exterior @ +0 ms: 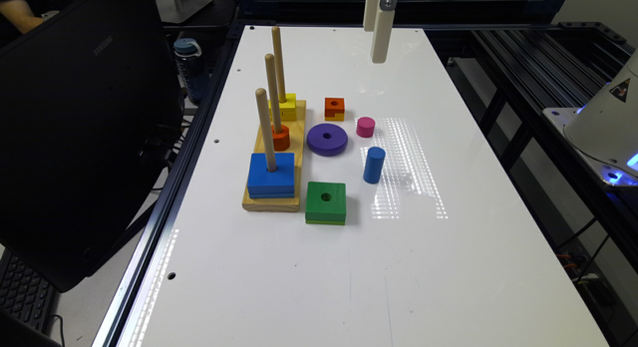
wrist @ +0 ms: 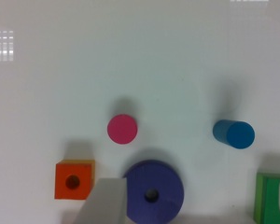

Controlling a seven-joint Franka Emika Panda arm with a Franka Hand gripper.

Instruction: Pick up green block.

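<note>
Wood, painted and stiff: the green block (exterior: 325, 202) looks light, rigid and somewhat slick, so opposite flat sides suit a grasp. It lies flat on the white table (exterior: 448, 267), at 3 o'clock of the peg board (exterior: 297, 152), just beside it. The gripper (exterior: 380, 28) hangs high; its jaws are parted.

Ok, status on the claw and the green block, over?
Claw high above the loose blocks, carrying nothing. Green block flat on the table, untouched, beside the peg board. Blue cylinder upright nearby; top approach clear.
</note>
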